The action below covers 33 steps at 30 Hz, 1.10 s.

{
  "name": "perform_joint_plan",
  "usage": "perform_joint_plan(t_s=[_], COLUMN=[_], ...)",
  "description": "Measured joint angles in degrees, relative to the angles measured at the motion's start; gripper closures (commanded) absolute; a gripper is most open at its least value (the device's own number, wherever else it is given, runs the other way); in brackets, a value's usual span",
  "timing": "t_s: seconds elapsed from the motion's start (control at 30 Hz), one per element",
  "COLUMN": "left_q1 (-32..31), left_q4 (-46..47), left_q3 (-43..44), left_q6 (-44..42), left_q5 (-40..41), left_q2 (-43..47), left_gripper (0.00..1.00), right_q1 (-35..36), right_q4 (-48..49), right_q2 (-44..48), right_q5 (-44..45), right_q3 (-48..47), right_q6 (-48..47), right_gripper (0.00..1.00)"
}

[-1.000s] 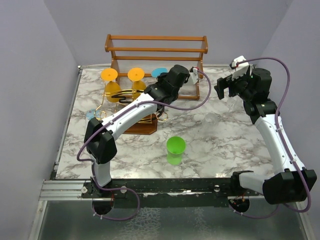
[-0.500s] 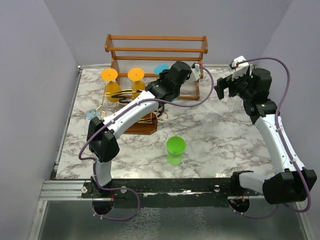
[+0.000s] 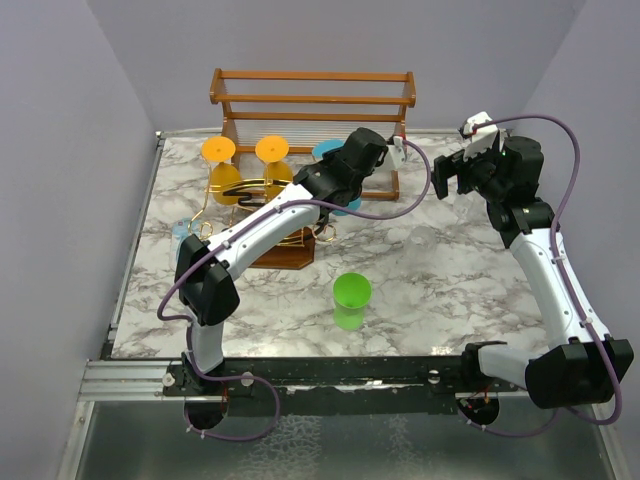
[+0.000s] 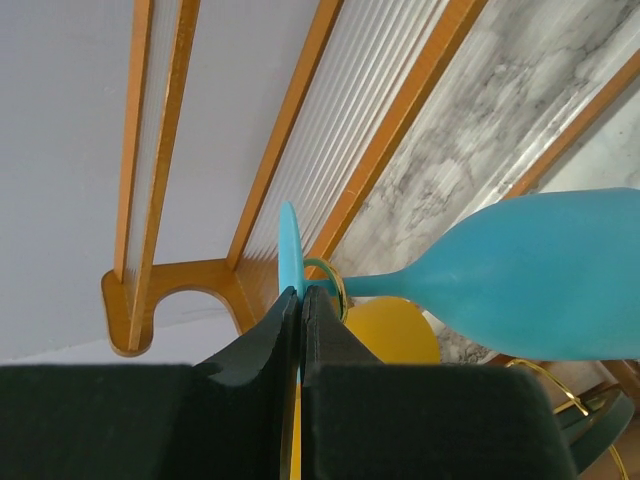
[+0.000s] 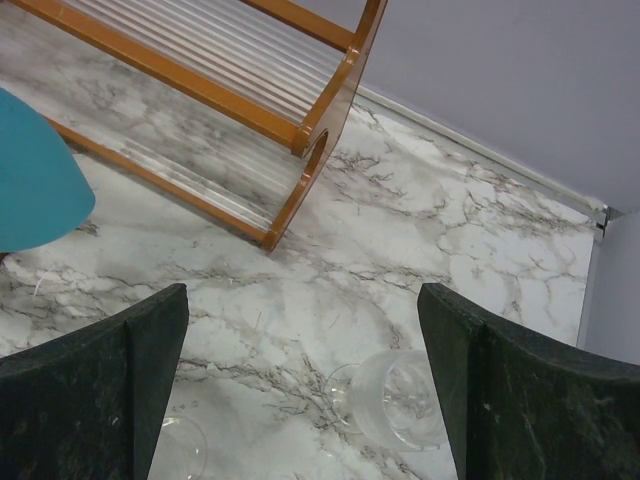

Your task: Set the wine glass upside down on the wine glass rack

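Note:
My left gripper is shut on the thin foot disc of a blue wine glass. A gold wire loop of the wine glass rack curls round the stem just below the foot. In the top view the blue foot sits beside the rack's right end. The rack's gold wire stands on a dark wooden base. Two orange glasses hang on it foot-up. My right gripper is open and empty, high above the table.
An orange-brown wooden shelf stands at the back, close behind the blue glass. A green cup stands near the front centre. Two clear glasses are on the marble below my right gripper.
My left gripper has shifted a little right and toward the near side with the blue glass, so its foot sits slightly lower in the top view. The right arm has not moved.

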State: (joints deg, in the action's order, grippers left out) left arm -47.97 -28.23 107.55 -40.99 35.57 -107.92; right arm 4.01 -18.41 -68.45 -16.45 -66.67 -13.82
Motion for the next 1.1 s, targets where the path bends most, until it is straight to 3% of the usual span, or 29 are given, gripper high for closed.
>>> perform_joint_plan(t_s=[0.6, 1.1], left_q1=[-0.2, -0.2], left_q4=[-1.5, -4.3], left_q3=[-0.1, 0.0], left_q6=[2.1, 4.7], left_q5=[-1.3, -4.5], left_q2=[0.0, 0.0], left_gripper=[0.94, 0.82], right_q1=[-0.4, -0.4], right_q4=[0.0, 0.0], right_q2=[0.0, 0.3], right_q5=[-0.8, -1.0], right_q3=[0.0, 0.0], right_q6=[0.0, 0.0], right_gripper=[0.04, 0.04])
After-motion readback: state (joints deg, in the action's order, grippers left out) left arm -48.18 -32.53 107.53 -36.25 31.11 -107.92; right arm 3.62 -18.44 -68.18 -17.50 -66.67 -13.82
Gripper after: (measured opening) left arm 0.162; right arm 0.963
